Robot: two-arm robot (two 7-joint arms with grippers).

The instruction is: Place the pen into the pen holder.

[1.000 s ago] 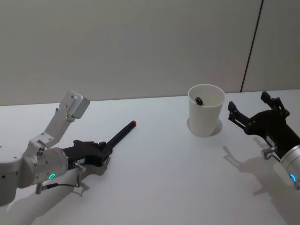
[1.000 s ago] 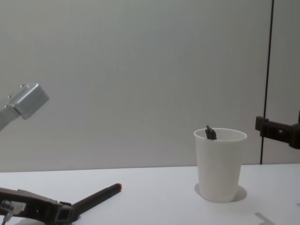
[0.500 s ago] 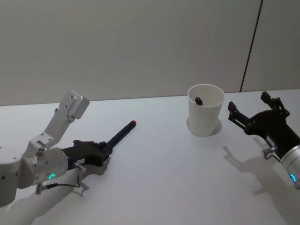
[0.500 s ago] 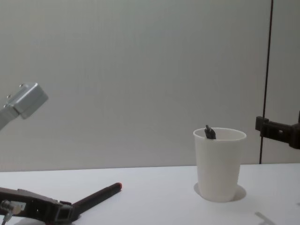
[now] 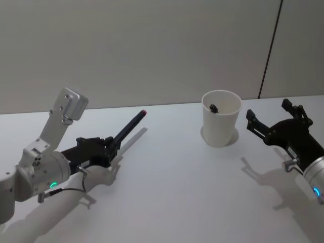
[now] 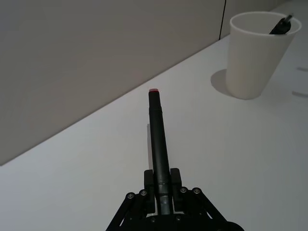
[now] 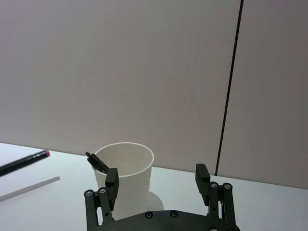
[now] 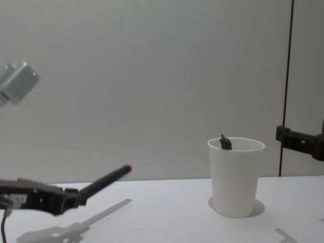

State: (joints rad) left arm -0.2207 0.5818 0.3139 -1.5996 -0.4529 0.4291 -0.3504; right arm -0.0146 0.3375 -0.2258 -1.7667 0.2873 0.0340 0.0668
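Black left pincer (image 5: 109,147), well left of the pen holder (image 5: 220,126), grips a red-tipped pen (image 5: 129,129) raised off the white bench (image 5: 172,182). The right pincer (image 5: 270,112) gapes wide just right of the pen holder, which already contains a second pen (image 5: 214,108).

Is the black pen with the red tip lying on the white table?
No, the left gripper holds the black pen raised clear of the white table.
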